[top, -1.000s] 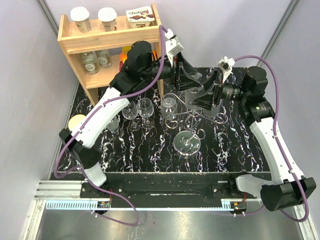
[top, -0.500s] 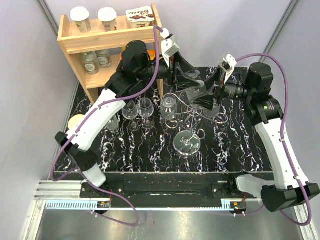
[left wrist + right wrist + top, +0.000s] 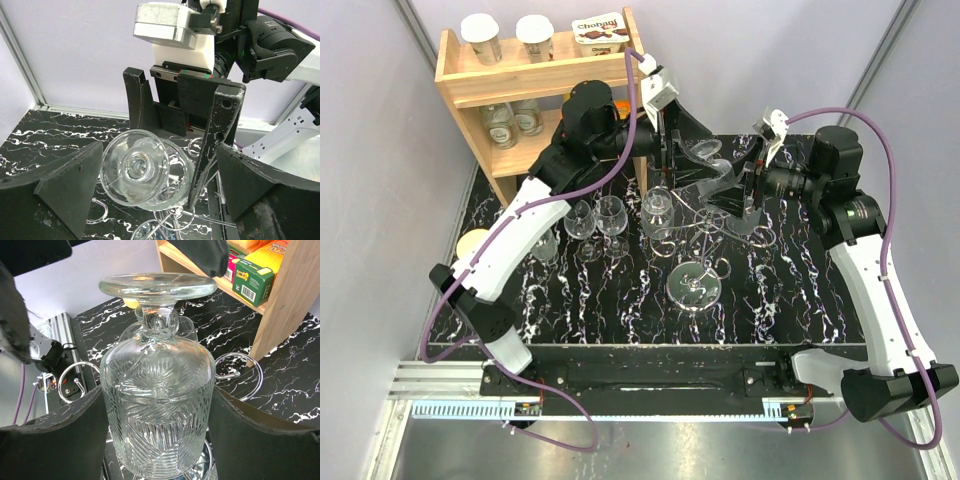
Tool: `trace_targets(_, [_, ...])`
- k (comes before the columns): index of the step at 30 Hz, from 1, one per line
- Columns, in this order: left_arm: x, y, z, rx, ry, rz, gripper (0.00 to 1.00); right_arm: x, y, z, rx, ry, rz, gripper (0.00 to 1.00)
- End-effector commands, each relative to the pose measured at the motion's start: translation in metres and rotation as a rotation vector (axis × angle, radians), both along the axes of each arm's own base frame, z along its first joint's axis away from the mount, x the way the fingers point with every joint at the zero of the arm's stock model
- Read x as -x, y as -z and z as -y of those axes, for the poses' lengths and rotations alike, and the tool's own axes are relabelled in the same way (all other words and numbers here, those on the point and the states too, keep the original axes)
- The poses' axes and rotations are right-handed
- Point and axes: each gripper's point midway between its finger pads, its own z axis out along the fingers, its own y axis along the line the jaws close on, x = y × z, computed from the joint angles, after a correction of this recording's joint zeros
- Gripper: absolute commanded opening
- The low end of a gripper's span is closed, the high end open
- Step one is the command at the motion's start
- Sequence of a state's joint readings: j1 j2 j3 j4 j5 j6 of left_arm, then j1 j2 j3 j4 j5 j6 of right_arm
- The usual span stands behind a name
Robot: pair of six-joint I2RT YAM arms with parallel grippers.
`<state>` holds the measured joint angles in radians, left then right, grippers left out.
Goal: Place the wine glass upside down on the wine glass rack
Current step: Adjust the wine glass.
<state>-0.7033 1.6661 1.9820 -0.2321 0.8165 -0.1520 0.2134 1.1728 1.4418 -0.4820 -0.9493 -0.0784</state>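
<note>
The wine glass (image 3: pixel 145 172) hangs foot-up in the air above the far half of the marbled black table (image 3: pixel 620 310), just behind the wine glass rack (image 3: pixel 695 283) and close to the table's back edge. The right gripper (image 3: pixel 157 395) clamps it, one finger pressed to each side of the cut-pattern bowl. The left gripper (image 3: pixel 682 150) faces the glass from the other side with its fingers spread wide; in the left wrist view the round foot sits between them, with a clear gap to the right-hand finger (image 3: pixel 260 190) and the left-hand finger (image 3: pixel 65 185) just beside the rim. The rack's wire scroll arms (image 3: pixel 75 382) curl out under and to both sides of the bowl, so room straight below is tight. To the left of the rack three more wine glasses (image 3: pixel 612 212) stand in a row, and beyond them the corner of the wooden shelf (image 3: pixel 520 80) closes off the far left. Bare tabletop lies in front of the rack's disc base, toward the arm bases, and to its right under the right forearm.
</note>
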Motion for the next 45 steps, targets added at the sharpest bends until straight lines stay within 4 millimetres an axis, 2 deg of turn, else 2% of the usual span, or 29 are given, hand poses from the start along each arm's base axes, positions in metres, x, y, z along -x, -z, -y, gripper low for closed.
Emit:
trace_targets(1, [0.014,-0.044,-0.015,0.085,-0.014,0.092,0.99,-0.006,-0.025,0.006,0.003,0.050,0.115,0.00])
trace_targets(6, [0.013,-0.047,-0.025,0.082,-0.048,0.100,0.99,-0.013,-0.033,0.010,0.011,0.089,0.150,0.00])
trace_targets(13, [0.015,-0.039,-0.057,0.057,-0.133,0.125,0.99,-0.014,-0.054,0.012,0.001,0.109,0.200,0.00])
trace_targets(18, [0.026,-0.009,-0.077,-0.070,-0.158,0.204,0.98,-0.022,-0.067,0.019,0.003,0.178,0.233,0.00])
trace_targets(19, [0.025,0.004,-0.081,-0.115,-0.172,0.202,0.98,-0.025,-0.067,0.022,0.007,0.199,0.233,0.00])
trace_targets(23, [0.027,0.040,-0.102,-0.277,-0.251,0.320,0.98,-0.033,-0.065,0.029,0.027,0.261,0.245,0.00])
trace_targets(25, [0.031,0.055,-0.107,-0.349,-0.253,0.363,0.98,-0.040,-0.064,0.033,0.034,0.299,0.245,0.00])
trace_targets(28, [0.035,0.065,-0.110,-0.417,-0.263,0.423,0.97,-0.046,-0.063,0.042,0.055,0.364,0.256,0.00])
trace_targets(38, [0.054,0.084,-0.109,-0.550,-0.258,0.521,0.97,-0.024,-0.057,0.074,0.148,0.484,0.317,0.00])
trace_targets(41, [0.057,0.084,-0.111,-0.546,-0.257,0.518,0.97,-0.011,-0.054,0.086,0.181,0.523,0.343,0.00])
trace_targets(45, [0.055,0.074,-0.118,-0.536,-0.299,0.535,0.98,0.000,-0.044,0.101,0.235,0.583,0.345,0.00])
